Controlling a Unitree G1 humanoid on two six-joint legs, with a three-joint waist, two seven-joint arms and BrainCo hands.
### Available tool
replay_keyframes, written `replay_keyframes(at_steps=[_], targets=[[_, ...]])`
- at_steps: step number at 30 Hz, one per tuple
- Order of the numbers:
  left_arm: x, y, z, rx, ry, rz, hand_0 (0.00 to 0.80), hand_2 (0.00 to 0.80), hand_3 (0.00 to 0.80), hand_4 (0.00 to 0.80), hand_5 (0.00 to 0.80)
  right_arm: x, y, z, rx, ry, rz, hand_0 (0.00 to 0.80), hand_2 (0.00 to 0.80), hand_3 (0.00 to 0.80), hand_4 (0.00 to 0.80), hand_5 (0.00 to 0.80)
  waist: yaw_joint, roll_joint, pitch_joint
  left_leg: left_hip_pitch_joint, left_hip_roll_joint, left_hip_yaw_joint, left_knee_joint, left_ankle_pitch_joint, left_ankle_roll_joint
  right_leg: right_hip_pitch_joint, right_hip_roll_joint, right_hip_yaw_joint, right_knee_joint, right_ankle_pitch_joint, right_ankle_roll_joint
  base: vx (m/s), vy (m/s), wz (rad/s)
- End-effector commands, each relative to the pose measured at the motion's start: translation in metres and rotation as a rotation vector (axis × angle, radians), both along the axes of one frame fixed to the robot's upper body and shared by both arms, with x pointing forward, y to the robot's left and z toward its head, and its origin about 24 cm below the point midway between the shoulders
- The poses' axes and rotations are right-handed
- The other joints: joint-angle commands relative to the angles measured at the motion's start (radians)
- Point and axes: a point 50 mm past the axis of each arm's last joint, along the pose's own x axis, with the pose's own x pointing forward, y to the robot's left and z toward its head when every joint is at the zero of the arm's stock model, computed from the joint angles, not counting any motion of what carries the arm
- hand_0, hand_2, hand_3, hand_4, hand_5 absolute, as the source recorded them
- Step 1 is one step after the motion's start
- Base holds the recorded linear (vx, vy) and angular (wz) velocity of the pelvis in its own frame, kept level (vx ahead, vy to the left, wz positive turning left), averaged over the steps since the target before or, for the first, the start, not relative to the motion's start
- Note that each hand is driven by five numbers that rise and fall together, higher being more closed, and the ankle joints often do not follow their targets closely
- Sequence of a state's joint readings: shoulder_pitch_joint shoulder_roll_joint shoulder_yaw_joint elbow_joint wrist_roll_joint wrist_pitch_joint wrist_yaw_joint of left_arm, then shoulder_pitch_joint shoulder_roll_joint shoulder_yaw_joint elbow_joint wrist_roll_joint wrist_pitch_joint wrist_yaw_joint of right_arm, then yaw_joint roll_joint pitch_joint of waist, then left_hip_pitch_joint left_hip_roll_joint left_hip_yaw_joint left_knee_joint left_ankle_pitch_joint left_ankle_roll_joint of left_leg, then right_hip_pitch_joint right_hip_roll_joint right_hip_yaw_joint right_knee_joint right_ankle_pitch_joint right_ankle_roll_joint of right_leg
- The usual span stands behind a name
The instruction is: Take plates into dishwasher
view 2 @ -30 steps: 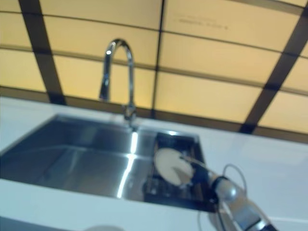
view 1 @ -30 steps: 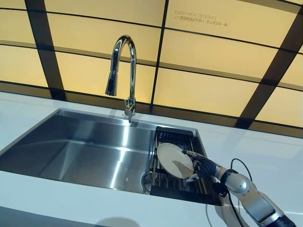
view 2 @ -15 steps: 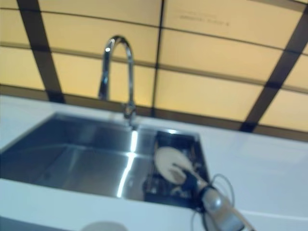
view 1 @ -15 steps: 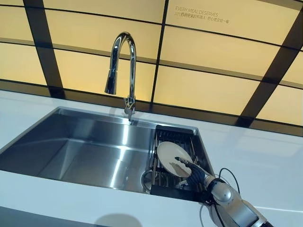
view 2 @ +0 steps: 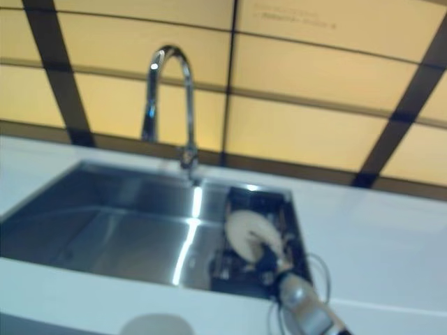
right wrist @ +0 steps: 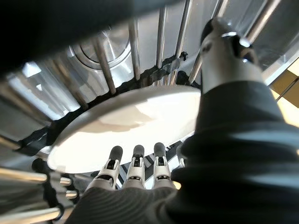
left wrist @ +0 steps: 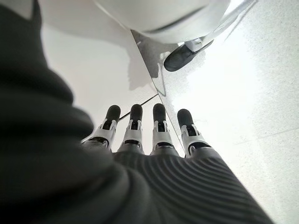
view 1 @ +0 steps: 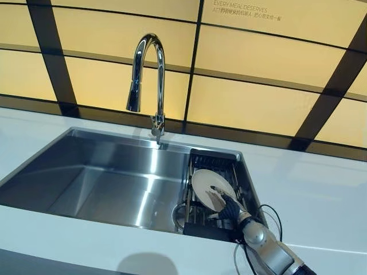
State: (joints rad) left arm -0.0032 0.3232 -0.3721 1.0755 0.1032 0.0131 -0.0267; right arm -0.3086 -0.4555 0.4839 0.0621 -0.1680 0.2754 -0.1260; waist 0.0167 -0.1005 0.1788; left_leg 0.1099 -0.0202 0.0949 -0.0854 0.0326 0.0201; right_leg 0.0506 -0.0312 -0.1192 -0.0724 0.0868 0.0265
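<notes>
The right hand (view 1: 228,207) is open at the white plate (view 1: 211,187), not gripping it. The plate stands tilted in the drying rack (view 1: 198,216) at the sink's (view 1: 86,172) right end. It looks stiff, smooth and breakable, so the rim seems the safest hold. The left hand (left wrist: 145,135) hangs relaxed, empty.

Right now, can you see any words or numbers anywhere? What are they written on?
Wall panel, top right: two short lines of pale print, too small to read for sure in the left eye view and blurred in the right eye view.
Plate: no words or numbers show.
Sink: no words or numbers show.
Tap: no words or numbers show.
</notes>
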Motion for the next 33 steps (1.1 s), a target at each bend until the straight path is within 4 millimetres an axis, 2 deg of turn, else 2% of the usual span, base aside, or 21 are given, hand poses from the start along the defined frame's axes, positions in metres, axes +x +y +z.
replay_keyframes(at_steps=[1,18,33], targets=[[0.019,-0.014,0.002,-0.006,-0.027,-0.062,0.0,0.0,0.0,0.0,0.0,0.015,0.015,0.027,-0.031,-0.161,0.007,0.0,0.0,0.0,0.0,0.0,0.042,0.026,-0.009,-0.027,-0.033,-0.028,0.037,-0.085,0.052,-0.03,-0.052,-0.019,0.147,-0.074,0.105,0.0,0.0,0.0],[0.024,-0.015,0.003,-0.002,-0.019,-0.099,0.0,0.0,0.0,0.0,0.0,0.034,0.012,0.029,-0.087,-0.216,-0.127,0.0,0.0,0.0,0.0,0.0,0.068,0.021,0.0,-0.044,-0.033,-0.055,0.044,-0.081,0.053,-0.036,-0.051,-0.026,0.145,-0.07,0.099,0.008,-0.006,0.07],[0.029,-0.015,0.005,0.002,-0.02,-0.116,0.0,0.0,0.0,0.0,0.0,0.036,0.009,0.013,-0.178,-0.132,-0.117,0.0,0.0,0.0,0.0,0.0,0.076,0.013,-0.002,-0.055,-0.032,-0.066,0.055,-0.082,0.049,-0.037,-0.046,-0.026,0.146,-0.074,0.095,0.002,-0.003,0.01]])
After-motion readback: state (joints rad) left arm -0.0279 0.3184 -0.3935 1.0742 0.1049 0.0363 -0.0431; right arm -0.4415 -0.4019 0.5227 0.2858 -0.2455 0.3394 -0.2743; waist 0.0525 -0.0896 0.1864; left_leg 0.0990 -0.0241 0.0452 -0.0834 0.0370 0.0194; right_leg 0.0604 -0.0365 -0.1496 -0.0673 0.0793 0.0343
